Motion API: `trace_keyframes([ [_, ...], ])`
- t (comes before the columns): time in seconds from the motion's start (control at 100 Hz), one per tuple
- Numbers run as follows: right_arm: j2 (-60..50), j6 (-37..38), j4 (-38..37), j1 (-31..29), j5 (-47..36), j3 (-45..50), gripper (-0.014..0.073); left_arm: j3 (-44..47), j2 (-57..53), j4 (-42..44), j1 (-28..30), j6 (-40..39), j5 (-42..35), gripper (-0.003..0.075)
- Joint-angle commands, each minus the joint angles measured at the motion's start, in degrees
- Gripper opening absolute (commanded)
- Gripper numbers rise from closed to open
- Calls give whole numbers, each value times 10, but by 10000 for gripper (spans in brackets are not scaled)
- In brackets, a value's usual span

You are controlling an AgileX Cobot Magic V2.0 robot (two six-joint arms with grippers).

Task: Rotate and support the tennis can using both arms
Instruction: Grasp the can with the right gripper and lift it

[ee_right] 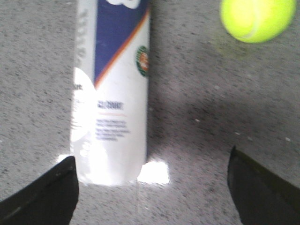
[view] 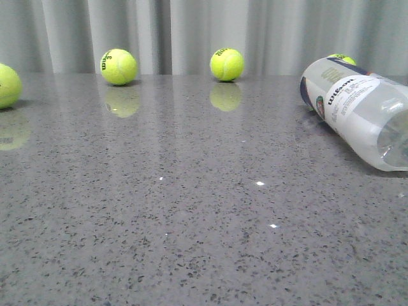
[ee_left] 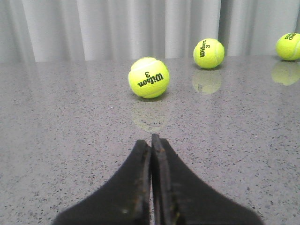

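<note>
Tennis can (view: 357, 109): smooth clear cylinder.

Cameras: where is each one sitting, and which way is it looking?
Front view: sits low, looks forward over the table at tennis balls and the tennis can lying on its side at right; no robot parts show.
Left wrist view: rides the left arm, looks along the table at three tennis balls; the left gripper is shut.
Right wrist view: rides the right arm, looks down on the tennis can; the right gripper is open.
Front and right wrist views share the can.
</note>
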Motion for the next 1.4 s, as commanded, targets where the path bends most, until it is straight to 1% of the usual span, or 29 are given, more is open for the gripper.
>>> trace_keyframes([
  [0.0,26,19,8,19,-9,-43,636,26,-22,-4,2,-5,-46,-21],
  [0.15,90,45,21,42,-9,-74,636,26,-22,-4,2,-5,-46,-20],
  [0.4,187,50,40,43,-17,-100,636,26,-22,-4,2,-5,-46,-21],
  [0.72,237,52,40,43,-32,-100,633,26,-22,-4,2,-5,-46,-20],
  [0.75,238,52,40,43,-31,-100,619,26,-22,-4,2,-5,-46,-21],
  [0.79,239,52,40,43,-29,-100,574,26,-22,-4,2,-5,-46,-21],
  [0.87,239,52,40,43,-28,-100,432,26,-22,-4,2,-5,-46,-20],
  [0.94,239,52,40,43,-28,-100,336,26,-22,-4,2,-5,-46,-21],
  [0.99,238,52,39,46,-27,-104,302,26,-22,-4,2,-5,-46,-20],
  [1.04,238,51,35,52,-20,-115,291,26,-22,-4,2,-5,-46,-21],
  [1.16,238,27,23,72,5,-165,292,26,-22,-4,2,-5,-46,-21],
  [1.23,239,-2,23,85,15,-203,292,26,-22,-4,2,-5,-46,-20],
  [1.3,242,-53,24,108,23,-240,292,26,-22,-4,2,-5,-46,-21],
  [1.39,256,-161,40,134,38,-283,292,26,-22,-4,2,-5,-46,-21],
])
